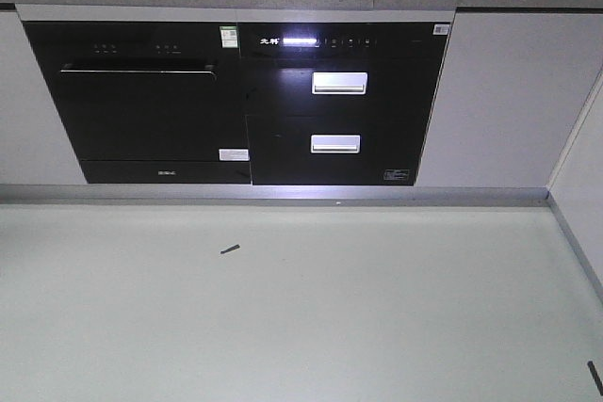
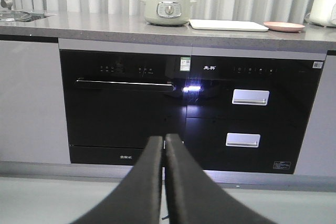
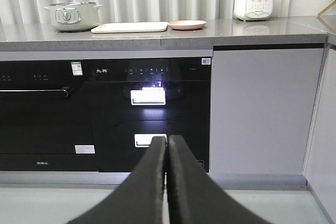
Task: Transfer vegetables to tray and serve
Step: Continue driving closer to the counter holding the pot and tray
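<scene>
Left claw (image 2: 165, 139) is pressed together with nothing in it; right claw (image 3: 167, 139) is closed and empty too. Both sit low and level, pointing at the black appliance fronts (image 2: 131, 108) under the countertop (image 2: 105, 30). Floor (image 1: 301, 308) lies open between me and the cabinets. The counter edge runs well above my fingertips. A cabinet side wall (image 3: 320, 129) closes in far right of my right claw. Tray (image 2: 228, 25) is on the countertop, above and right of my left claw, above and left of my right. Pink plate (image 2: 284, 26) is just beside its right end, green pot (image 2: 167, 11) near its left. From this low angle I cannot tell what lies in the tray, plate or pot.
</scene>
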`<state>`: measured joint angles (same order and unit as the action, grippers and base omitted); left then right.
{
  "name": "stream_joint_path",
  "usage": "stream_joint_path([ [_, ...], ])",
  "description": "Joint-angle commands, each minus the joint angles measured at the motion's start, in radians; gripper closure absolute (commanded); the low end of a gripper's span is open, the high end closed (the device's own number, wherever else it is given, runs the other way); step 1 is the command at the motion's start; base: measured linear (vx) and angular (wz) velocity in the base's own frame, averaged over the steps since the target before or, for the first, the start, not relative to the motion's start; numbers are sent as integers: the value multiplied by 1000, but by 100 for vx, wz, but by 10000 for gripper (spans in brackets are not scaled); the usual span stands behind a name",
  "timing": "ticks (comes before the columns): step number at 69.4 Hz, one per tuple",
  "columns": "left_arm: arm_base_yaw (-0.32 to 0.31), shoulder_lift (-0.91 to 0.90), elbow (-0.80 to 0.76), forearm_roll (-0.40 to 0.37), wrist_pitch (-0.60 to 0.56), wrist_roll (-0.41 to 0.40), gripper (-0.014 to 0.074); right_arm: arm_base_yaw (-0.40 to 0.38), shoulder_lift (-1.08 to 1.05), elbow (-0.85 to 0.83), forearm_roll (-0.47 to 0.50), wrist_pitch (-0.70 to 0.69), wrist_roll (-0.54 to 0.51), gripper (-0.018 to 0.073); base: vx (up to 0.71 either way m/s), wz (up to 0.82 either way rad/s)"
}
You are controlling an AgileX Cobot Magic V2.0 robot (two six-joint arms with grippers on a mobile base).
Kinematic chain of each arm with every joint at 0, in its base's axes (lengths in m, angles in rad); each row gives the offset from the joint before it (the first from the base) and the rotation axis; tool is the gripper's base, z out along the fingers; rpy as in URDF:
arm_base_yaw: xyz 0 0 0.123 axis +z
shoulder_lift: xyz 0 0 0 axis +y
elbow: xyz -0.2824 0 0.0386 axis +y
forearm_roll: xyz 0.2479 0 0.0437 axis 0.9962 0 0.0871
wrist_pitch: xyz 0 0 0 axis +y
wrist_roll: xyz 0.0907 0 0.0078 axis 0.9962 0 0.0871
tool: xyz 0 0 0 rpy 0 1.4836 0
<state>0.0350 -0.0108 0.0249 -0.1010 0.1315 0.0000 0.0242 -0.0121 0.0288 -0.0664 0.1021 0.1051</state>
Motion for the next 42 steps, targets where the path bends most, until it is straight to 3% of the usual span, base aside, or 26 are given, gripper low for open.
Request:
stream_joint_path([
  [1,3,-6,10,-6,-74,0,603,-5,-3,7,-6,-78,0,564,12,-5],
  [42,3,-6,10,-6,-74,0,603,-5,-3,7,-6,-78,0,564,12,-4],
])
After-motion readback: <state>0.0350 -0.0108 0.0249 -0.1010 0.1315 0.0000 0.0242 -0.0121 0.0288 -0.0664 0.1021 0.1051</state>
